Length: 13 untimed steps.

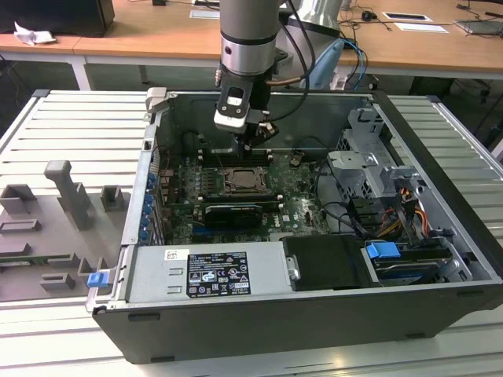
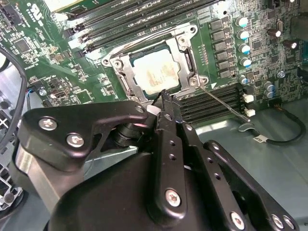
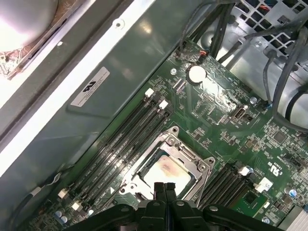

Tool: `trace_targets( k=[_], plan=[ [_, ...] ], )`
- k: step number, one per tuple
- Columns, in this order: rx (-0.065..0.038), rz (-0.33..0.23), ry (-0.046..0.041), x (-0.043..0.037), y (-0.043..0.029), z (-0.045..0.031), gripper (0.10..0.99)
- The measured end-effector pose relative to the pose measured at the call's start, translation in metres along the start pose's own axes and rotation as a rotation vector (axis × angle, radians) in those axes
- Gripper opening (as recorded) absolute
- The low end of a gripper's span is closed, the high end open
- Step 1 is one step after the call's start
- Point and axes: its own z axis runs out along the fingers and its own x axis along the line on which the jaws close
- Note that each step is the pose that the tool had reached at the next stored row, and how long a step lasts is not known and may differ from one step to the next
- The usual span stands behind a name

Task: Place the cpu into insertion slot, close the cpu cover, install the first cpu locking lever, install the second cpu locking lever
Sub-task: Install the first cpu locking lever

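While its black fingers were pressed together on nothing, the gripper (image 2: 163, 98) hung just over the edge of the insertion slot (image 1: 237, 181). Within that slot lay the cpu (image 2: 154, 72), flat and dull tan-silver, with the silvery cpu cover (image 2: 185, 57) folded down around it. Long black memory slots (image 2: 144, 19) flanked the slot, and a thin wire lever (image 2: 221, 103) slanted from its corner. Beyond the slot, a white label (image 3: 90, 86) with dark print sat on the grey case wall.

Your cpu (image 2: 156, 72) lies in the slot (image 2: 117, 63) on the board (image 2: 48, 48), with the cover (image 2: 184, 57) flat around it and memory slots (image 2: 125, 19) along two opposite sides. Your gripper (image 2: 166, 98) hangs over the cover's edge. In the exterior view the board lies in the case (image 1: 314, 330), behind the power supply (image 1: 208, 273)
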Motion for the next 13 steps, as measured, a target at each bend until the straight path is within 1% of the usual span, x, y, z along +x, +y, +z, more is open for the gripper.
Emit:
trace_targets(
  k=[4,6,10,13],
  plan=[
    [0.001,-0.049,0.0028,0.0,0.0,0.0,0.106],
    [0.001,-0.114,0.0066,0.0,0.0,0.0,0.106],
    [0.002,-0.196,0.0113,0.0,0.0,0.0,0.106],
    [0.003,-0.238,0.0138,0.0,0.0,0.0,0.106]
  ],
)
